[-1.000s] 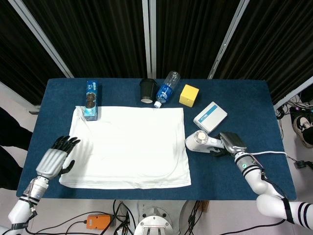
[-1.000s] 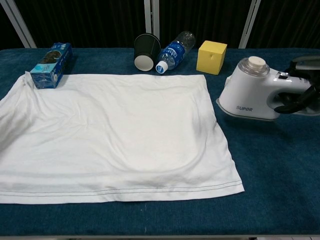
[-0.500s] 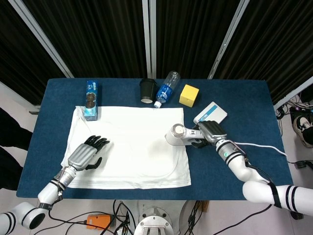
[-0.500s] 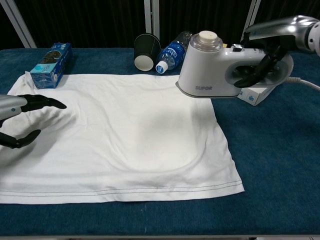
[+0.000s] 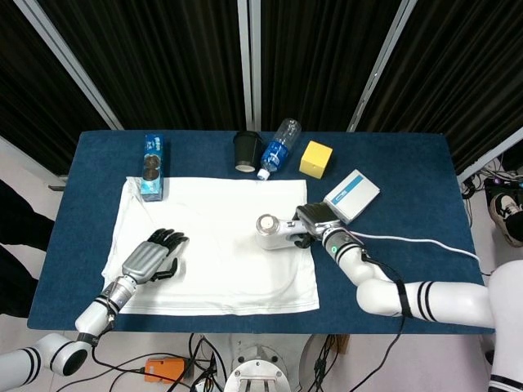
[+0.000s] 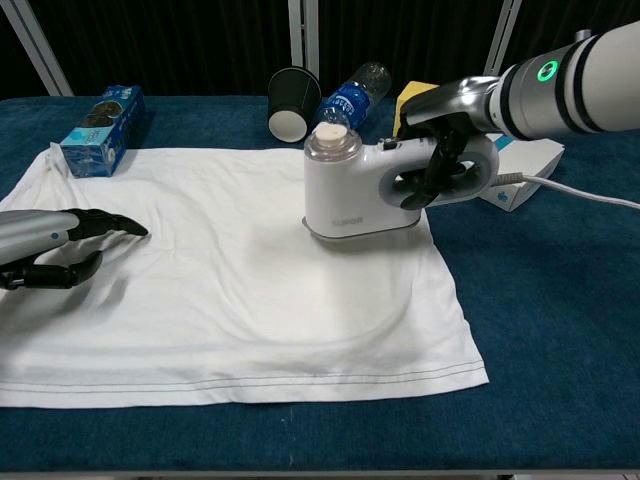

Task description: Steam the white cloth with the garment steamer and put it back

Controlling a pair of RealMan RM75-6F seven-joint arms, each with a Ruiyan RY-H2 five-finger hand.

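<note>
The white cloth (image 5: 214,245) (image 6: 230,290) lies spread flat on the blue table. My right hand (image 5: 315,220) (image 6: 448,130) grips the handle of the white garment steamer (image 5: 278,231) (image 6: 360,190), which sits on the cloth near its right edge. My left hand (image 5: 149,259) (image 6: 50,245) rests on the cloth's left part, fingers apart, holding nothing. The steamer's white cord (image 5: 409,242) (image 6: 580,190) trails off to the right.
Along the far side stand a blue snack box (image 5: 152,167) (image 6: 100,130), a tipped black paper cup (image 5: 246,150) (image 6: 290,103), a lying water bottle (image 5: 278,147) (image 6: 350,100), and a yellow cube (image 5: 315,158). A white-blue box (image 5: 352,194) lies right of the cloth.
My right hand has carried the steamer leftward from the table onto the cloth. My left hand moved onto the cloth's left part and settled there.
</note>
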